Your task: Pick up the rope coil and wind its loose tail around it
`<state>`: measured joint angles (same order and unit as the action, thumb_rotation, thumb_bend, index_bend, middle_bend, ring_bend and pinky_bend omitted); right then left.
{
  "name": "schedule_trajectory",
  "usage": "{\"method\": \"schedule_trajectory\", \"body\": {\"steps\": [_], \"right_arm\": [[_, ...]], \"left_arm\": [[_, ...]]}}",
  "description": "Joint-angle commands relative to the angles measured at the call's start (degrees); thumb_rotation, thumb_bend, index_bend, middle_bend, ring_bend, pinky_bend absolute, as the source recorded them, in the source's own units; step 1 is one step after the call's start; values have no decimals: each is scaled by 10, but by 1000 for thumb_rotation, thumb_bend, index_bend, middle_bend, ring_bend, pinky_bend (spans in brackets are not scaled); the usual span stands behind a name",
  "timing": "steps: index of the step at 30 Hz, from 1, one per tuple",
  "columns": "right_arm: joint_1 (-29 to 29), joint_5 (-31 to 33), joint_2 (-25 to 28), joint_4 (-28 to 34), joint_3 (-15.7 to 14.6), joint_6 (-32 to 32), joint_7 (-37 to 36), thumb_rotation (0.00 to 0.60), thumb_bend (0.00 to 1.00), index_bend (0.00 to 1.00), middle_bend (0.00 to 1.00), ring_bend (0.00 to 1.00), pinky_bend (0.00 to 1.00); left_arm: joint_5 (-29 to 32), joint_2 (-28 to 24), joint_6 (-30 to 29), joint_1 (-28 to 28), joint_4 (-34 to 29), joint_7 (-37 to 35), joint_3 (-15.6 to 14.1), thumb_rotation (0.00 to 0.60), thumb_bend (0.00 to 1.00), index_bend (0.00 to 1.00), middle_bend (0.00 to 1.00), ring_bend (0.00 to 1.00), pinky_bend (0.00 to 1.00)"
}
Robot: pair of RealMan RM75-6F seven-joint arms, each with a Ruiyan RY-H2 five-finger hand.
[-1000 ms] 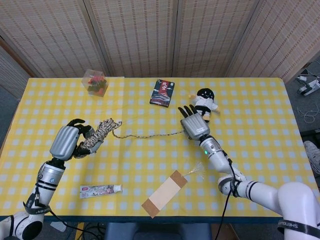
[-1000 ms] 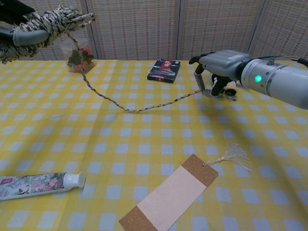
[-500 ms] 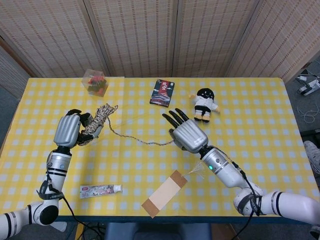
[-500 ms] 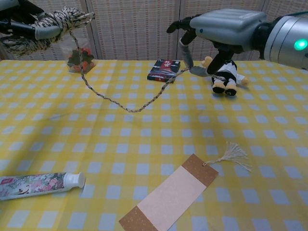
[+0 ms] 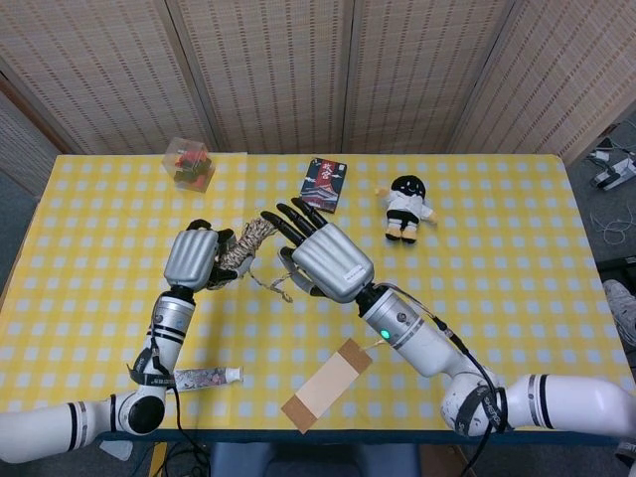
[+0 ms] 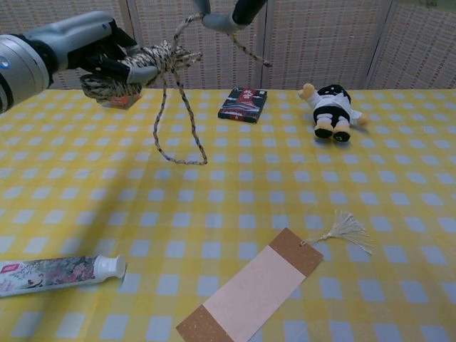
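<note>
Picked up and gripped clear of the table [image 6: 285, 185] in the left hand [image 5: 191, 256]: rope coil [image 6: 135, 68]; pinched in the right hand [image 5: 320, 256] just beside it: loose tail [image 6: 178, 117], hanging in a slack loop, winding seemingly barely begun.

In the chest view, the grey metal right hand [image 6: 226, 13] is cut off by the top edge, only fingertips showing; the floral-printed white tube [image 6: 57, 274] runs past the left edge.
</note>
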<state>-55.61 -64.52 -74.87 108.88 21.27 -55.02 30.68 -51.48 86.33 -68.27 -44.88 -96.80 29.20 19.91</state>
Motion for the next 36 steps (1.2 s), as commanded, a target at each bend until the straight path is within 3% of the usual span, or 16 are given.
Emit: {"method": "schedule_trajectory", "body": {"steps": [1,9,14,20,26,36], "right_arm": [[-33,48,-16,-4,27,-3,18,600,364,579,71,0,0],[-85,146,-42,-38,50,-17,44,600,365,587,72,0,0],[-100,191,-49,-65,50,-26,49,600,364,587,74,0,0],[-101,211,-45,-91,40,-36,42,600,364,589,79,0,0],[-90,220,-41,-121,24,-34,19,600,364,591,82,0,0],[-51,200,-40,-171,-28,-17,-28,600,365,594,93,0,0]], "left_arm": [[-12,16,2,-10,-7,1,-8,364,307,742,729,563,214],[-71,39,15,-16,-27,-46,-28,385,308,743,729,563,214],[-155,31,26,-9,-37,-129,-45,348,307,743,729,562,210],[-246,14,9,9,-51,-220,-63,356,308,742,730,561,206],[-299,-3,-16,26,-64,-295,-68,360,307,742,730,561,203],[-298,-39,-43,48,-75,-358,-44,365,308,742,730,561,203]]}}
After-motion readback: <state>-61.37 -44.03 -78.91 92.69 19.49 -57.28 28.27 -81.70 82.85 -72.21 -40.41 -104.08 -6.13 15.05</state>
